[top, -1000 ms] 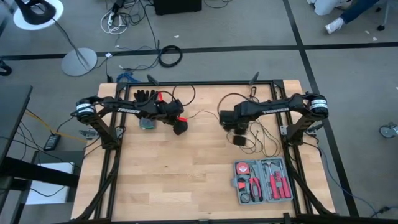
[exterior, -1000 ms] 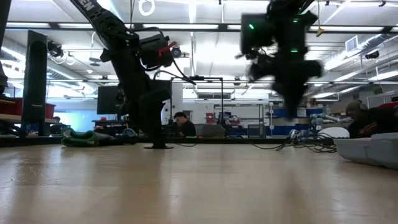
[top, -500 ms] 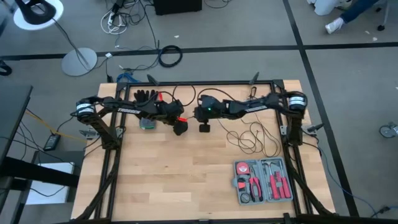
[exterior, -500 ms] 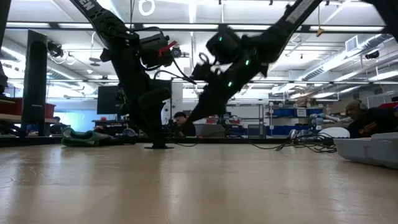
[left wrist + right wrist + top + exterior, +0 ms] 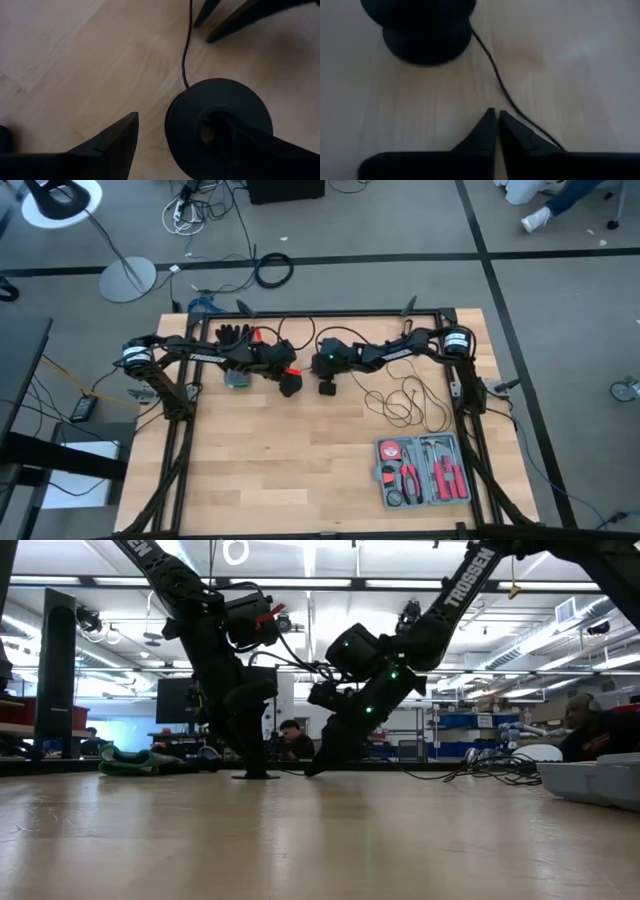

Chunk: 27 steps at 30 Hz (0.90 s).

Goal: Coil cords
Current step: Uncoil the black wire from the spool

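Note:
The cord's round black disc (image 5: 220, 117) lies flat on the wooden table, left of centre at the back. Its thin black wire (image 5: 495, 75) runs off toward the right into a loose tangle of loops (image 5: 405, 405). My left gripper (image 5: 170, 120) stands open over the disc, slanting down. My right gripper (image 5: 496, 114) slants down just right of the disc, its tips (image 5: 312, 772) low over the table with only a narrow slit between them. The wire passes beside them, not between them. My left gripper rests one finger (image 5: 240, 140) on the middle of the disc's top face (image 5: 207, 132), coming from above at a slant. Its other finger (image 5: 110, 145) stands beside the disc, over bare table. The disc lies flat on the table. My right gripper: I cannot tell whether its finger touches the wire (image 5: 540, 131) that runs beside it.
A black glove (image 5: 235, 335) and a small green thing (image 5: 238, 380) lie at the back left, behind the left arm. A grey tool tray (image 5: 425, 470) with red-handled pliers sits front right. The near half of the table (image 5: 280, 480) is bare wood except for the tray.
My right gripper has swung from above the tangled loops toward the table's left and down, to the disc. It has tipped from pointing nearly straight down to a slant. The disc has stayed where it was.

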Each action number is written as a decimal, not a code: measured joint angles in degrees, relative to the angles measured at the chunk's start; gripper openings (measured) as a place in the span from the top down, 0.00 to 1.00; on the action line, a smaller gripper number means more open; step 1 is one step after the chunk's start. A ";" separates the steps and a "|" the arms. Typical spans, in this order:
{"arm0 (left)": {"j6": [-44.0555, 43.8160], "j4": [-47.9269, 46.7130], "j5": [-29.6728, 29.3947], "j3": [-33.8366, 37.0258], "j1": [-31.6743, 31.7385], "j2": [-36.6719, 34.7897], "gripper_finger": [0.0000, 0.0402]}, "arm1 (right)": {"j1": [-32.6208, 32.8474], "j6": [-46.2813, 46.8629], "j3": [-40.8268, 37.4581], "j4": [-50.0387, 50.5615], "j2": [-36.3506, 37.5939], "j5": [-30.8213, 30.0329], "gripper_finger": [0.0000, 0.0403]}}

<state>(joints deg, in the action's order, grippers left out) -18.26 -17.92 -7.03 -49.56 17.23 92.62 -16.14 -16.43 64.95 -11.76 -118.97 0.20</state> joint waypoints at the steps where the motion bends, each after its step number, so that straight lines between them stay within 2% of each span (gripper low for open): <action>1: 0.00 -0.07 0.00 0.00 0.00 0.00 0.34 | -0.20 0.44 0.08 1.37 0.33 0.18 0.85; 4: 0.02 -0.30 0.00 -0.02 0.00 -0.02 0.34 | -0.85 1.17 0.23 7.26 1.51 1.06 0.97; 8: 0.00 -1.21 0.00 -0.02 -0.01 -0.02 0.34 | -0.76 2.88 0.28 19.32 4.77 1.55 0.98; 15: 0.00 -1.34 -0.02 -0.02 -0.02 -0.04 0.34 | 2.55 4.81 -0.72 50.73 14.46 0.81 1.00; 17: 0.00 -1.15 -0.01 -0.02 -0.02 -0.04 0.34 | 3.14 4.89 -0.52 53.94 17.18 0.22 0.99; 19: 0.00 -0.67 -0.02 -0.02 -0.02 -0.04 0.34 | 3.41 5.18 -0.40 55.22 19.43 -1.17 0.99; 21: 0.02 -0.58 0.00 -0.02 -0.02 -0.04 0.34 | 3.20 5.83 -0.45 51.99 19.86 -1.46 0.99; 27: 0.02 -0.37 -0.01 -0.02 -0.04 -0.04 0.34 | 0.63 6.19 -0.33 30.12 18.54 0.28 0.96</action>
<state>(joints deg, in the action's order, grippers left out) -18.24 -18.29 -7.04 -49.58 17.19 92.58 -15.51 -10.24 64.62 18.36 -100.43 0.48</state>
